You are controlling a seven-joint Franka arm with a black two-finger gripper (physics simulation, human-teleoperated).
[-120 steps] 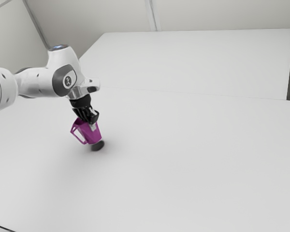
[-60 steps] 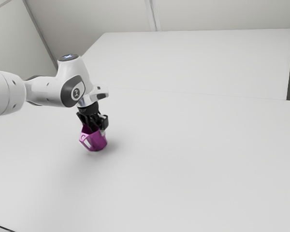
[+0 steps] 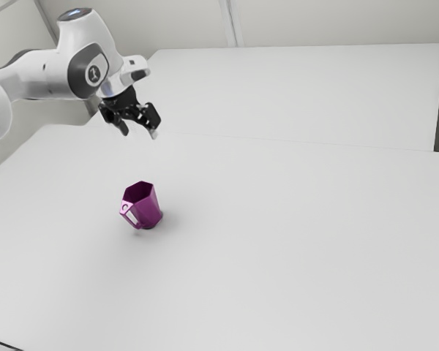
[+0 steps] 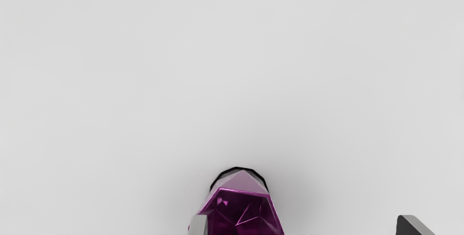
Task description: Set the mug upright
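Note:
Above the table, towards the exterior view's upper left, my gripper (image 3: 139, 133) hangs open with nothing between its fingers. Below it the purple mug (image 3: 148, 207) stands on the table with its mouth up, its handle on the exterior view's left side. A dark base edge shows at its foot. In the wrist view the mug (image 4: 243, 181) has its faceted opening facing my hand, partly behind one fingertip; the gripper (image 4: 302, 225) has its two fingertips wide apart.
The white table (image 3: 278, 241) extends around the mug. A pale panel (image 3: 300, 91) lies beyond it, and a dark cable (image 3: 1, 343) shows at the exterior view's lower left corner.
First the tilted mug came down onto the table. Since then my gripper has come off it and risen well above, leaving the mug standing.

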